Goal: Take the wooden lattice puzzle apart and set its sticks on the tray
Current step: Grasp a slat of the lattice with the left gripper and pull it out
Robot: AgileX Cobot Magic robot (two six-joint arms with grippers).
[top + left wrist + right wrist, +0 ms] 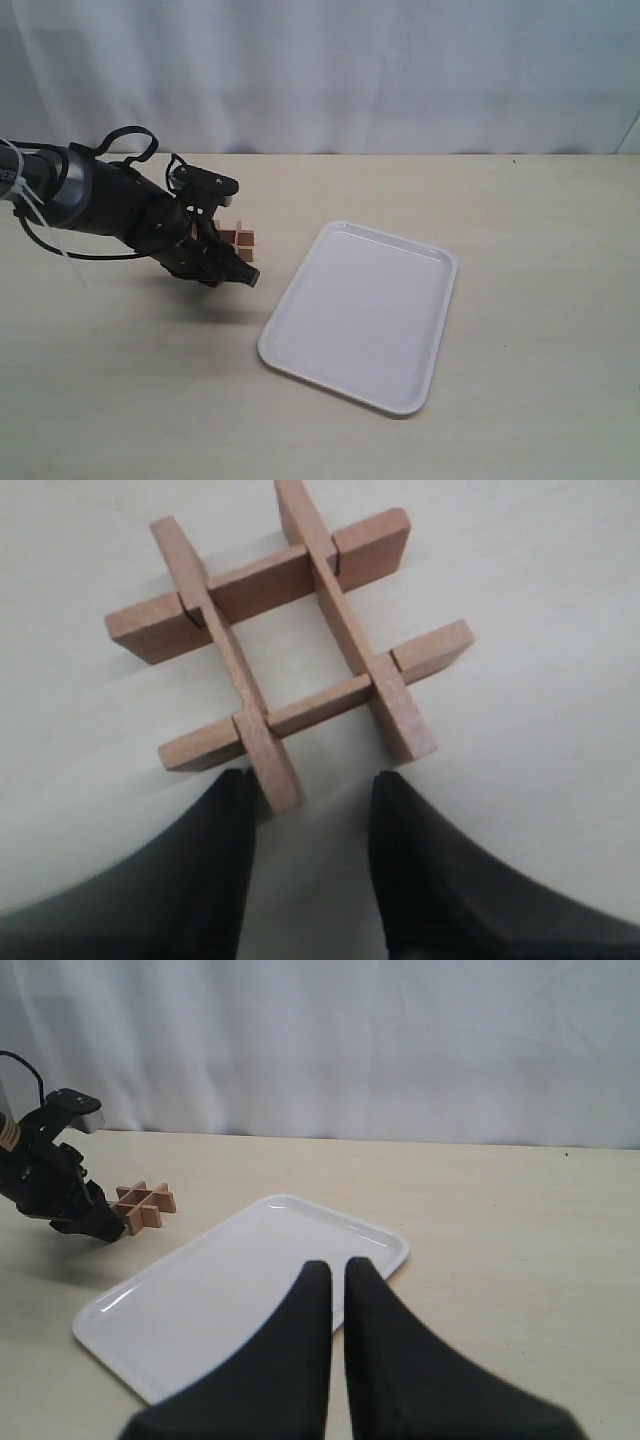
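- Left arm low; my left gripper (312,790) has fingers apart, straddling one strip end of light-brown wooden lattice puzzle (222,645).
- Right gripper (335,1268): fingers nearly together, empty, facing white rectangular plastic tray (250,1260).

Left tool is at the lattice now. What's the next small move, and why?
Probably ease the left tool slightly forward and close on the stick end that sits between its open fingers. The wooden lattice puzzle is whole on the table, nothing lies on the tray, and that end is only just inside the gap.
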